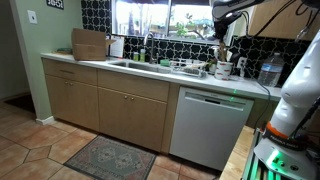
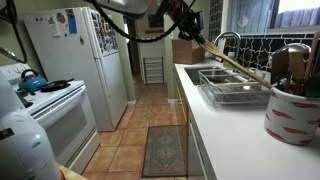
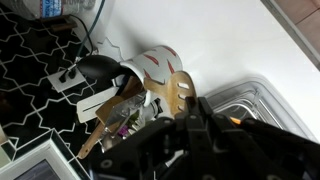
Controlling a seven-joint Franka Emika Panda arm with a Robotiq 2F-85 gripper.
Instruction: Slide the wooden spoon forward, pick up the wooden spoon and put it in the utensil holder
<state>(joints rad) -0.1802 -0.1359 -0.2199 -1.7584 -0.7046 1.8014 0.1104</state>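
Note:
My gripper is shut on the wooden spoon, whose handle still stands in the utensil holder. The long spoon slants down from the jaws into the utensil holder, a white crock with red marks that holds several utensils. In the wrist view the fingers clamp the spoon, and its slotted wooden head is right over the holder's rim, among a black ladle and other handles. In an exterior view the gripper hovers above the counter's right end, over the holder.
A metal dish rack sits on the white counter beside the sink; it also shows in the wrist view. An outlet with cables plugged in is on the tiled wall. A water bottle stands nearby. A fridge and a stove face the counter.

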